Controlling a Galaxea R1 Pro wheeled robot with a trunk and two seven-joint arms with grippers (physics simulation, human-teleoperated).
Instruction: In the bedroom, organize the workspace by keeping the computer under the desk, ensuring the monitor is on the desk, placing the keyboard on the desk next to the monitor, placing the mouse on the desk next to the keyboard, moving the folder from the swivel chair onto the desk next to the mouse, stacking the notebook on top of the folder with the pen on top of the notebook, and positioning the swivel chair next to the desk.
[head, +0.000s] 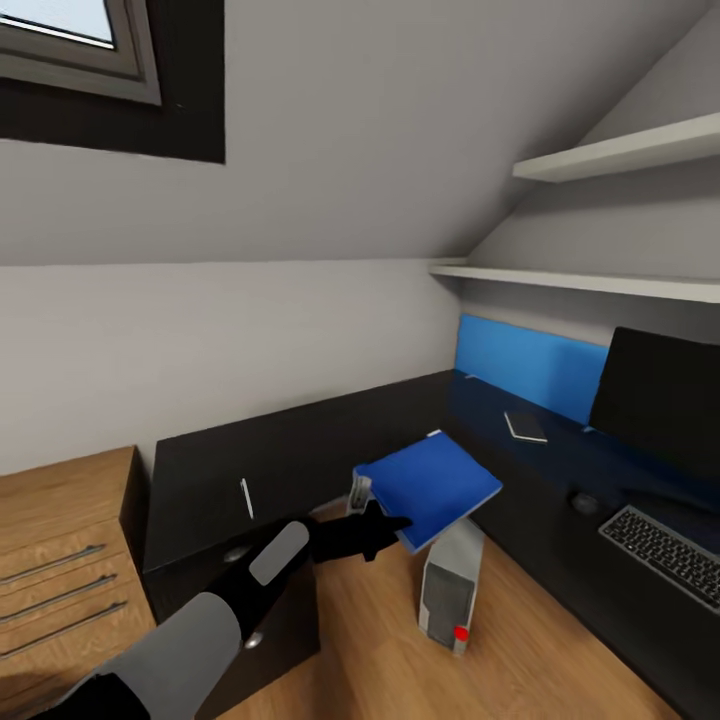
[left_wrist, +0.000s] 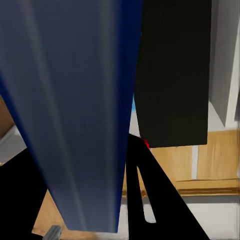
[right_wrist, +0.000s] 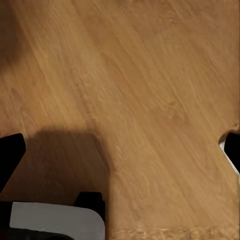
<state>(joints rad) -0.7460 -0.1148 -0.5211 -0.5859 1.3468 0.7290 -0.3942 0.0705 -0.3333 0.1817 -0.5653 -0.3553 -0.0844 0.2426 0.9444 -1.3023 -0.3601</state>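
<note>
Folder (head: 432, 487), blue, is held in the air above the wooden floor (head: 400, 640), pinched at its near corner by the left gripper (head: 385, 527), whose fingers (left_wrist: 145, 200) clamp its edge. Below it stands the grey computer tower (head: 450, 590), beside the dark desk (head: 540, 480). On the desk lie a notebook (head: 526, 426), mouse (head: 584, 502), keyboard (head: 665, 552) and monitor (head: 660, 400). Right gripper (right_wrist: 120, 150) hangs above bare floor, fingers spread wide.

desk (head: 560, 470): monitor (head: 660, 400), keyboard (head: 668, 553), mouse (head: 583, 502), notebook (head: 525, 426) | floor (head: 400, 650): computer (head: 450, 590)
</note>
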